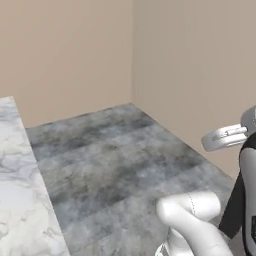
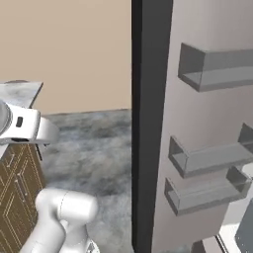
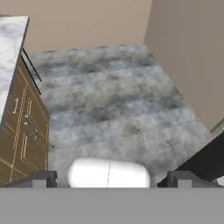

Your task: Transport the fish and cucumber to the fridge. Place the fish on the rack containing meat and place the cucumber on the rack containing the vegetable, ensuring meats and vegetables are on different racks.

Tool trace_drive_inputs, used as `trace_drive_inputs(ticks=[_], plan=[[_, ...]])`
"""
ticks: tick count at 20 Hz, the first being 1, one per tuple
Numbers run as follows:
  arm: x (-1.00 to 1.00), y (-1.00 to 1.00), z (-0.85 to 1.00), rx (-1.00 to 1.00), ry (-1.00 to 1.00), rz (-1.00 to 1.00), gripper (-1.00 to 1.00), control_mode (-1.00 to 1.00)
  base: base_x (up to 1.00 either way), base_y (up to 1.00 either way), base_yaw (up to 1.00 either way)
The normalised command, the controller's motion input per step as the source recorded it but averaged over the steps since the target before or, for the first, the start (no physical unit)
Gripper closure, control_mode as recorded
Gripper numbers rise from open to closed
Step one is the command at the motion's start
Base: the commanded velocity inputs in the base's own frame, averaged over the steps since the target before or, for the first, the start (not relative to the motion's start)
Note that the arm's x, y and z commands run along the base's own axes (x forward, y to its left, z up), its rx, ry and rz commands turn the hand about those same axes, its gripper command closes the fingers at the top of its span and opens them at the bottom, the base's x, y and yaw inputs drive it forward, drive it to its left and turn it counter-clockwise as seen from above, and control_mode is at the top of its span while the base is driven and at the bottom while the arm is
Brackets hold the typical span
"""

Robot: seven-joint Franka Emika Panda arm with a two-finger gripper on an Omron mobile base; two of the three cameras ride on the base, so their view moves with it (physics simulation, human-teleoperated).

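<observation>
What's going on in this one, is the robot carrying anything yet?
Nothing is being carried. The gripper is open and empty, looking down over the dark grey stone floor, with a marble-topped counter and its wooden cabinet fronts off to one side. In the right base view the fridge door stands open beside the arm, its shelf bins bare. No fish or cucumber can be seen, so both transfers appear still to be done.
</observation>
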Motion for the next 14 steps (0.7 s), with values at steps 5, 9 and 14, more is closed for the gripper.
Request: trace_drive_inputs(ticks=[5, 9, 14], plan=[[0.0, 0.0, 0.0, 0.0, 0.0, 0.0, -1.0, 1.0, 1.0, 0.45, 0.04], [0.0, 0.0, 0.0, 0.0, 0.0, 0.0, -1.0, 1.0, 1.0, 1.0, -0.11], [0.0, 0.0, 0.0, 0.0, 0.0, 0.0, -1.0, 1.0, 1.0, 0.89, -0.07]])
